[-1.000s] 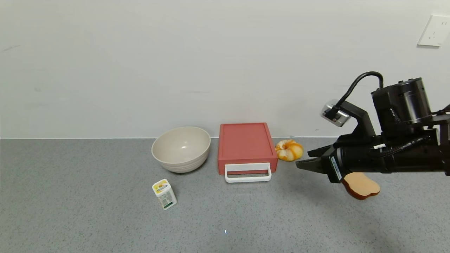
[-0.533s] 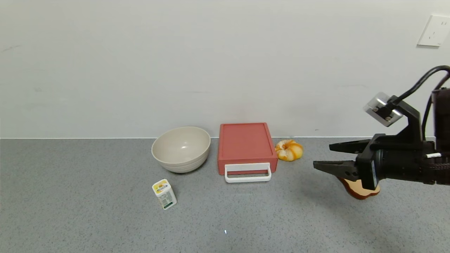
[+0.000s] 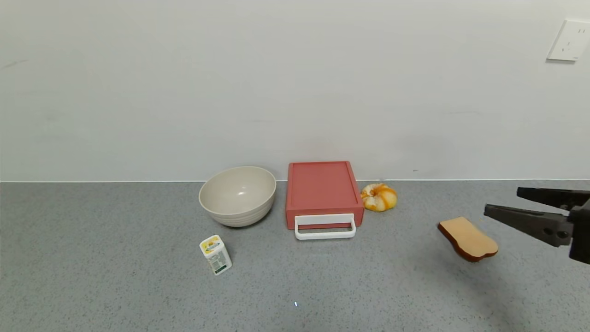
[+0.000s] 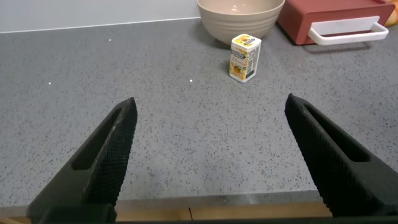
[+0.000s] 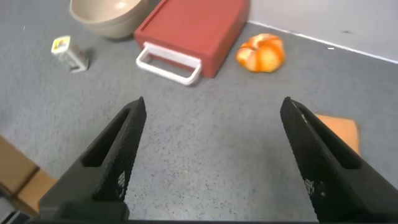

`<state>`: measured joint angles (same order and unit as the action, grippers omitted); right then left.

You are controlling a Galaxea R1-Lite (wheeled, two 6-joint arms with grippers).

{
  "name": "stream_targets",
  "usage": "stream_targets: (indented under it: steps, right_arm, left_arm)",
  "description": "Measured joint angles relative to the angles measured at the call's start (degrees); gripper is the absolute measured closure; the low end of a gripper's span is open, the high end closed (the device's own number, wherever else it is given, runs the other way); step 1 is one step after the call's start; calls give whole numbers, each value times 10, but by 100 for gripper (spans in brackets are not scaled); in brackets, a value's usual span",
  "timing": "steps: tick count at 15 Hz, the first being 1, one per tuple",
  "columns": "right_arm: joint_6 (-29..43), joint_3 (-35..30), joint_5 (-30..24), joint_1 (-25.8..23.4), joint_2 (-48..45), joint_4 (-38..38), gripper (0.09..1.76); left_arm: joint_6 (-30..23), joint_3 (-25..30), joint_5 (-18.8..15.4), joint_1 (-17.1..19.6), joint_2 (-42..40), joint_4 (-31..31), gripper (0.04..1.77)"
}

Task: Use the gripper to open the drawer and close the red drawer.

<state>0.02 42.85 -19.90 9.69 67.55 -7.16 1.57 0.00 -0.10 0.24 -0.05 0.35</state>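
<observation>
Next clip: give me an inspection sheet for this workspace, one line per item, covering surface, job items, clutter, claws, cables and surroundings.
Surface: grey speckled countertop, against a wall.
Job's things: red drawer shut, white loop handle facing the robot.
Clutter: beige bowl left of the drawer; small carton in front of the bowl; orange pastry right of the drawer; toast slice further right.
Claws: right claw open, in the air at the right edge, beside the toast; left claw open, well above bare counter.
Cables: nothing seen.
Surroundings: plain white wall, wall socket upper right.
</observation>
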Motion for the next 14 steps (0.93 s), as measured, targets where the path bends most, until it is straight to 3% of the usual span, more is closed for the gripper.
stream_targets:
  steps: [6,11,14]
  right_arm:
    - [15,-32,29,-72,-145,103,19]
    - [15,-70,136,-97,-276,141,17]
    - [15,-99,163,-99,-356,172,16]
  left_arm:
    - [0,0,0,0,0,0,9]
    - [0,0,0,0,0,0,9]
    - [0,0,0,0,0,0,9]
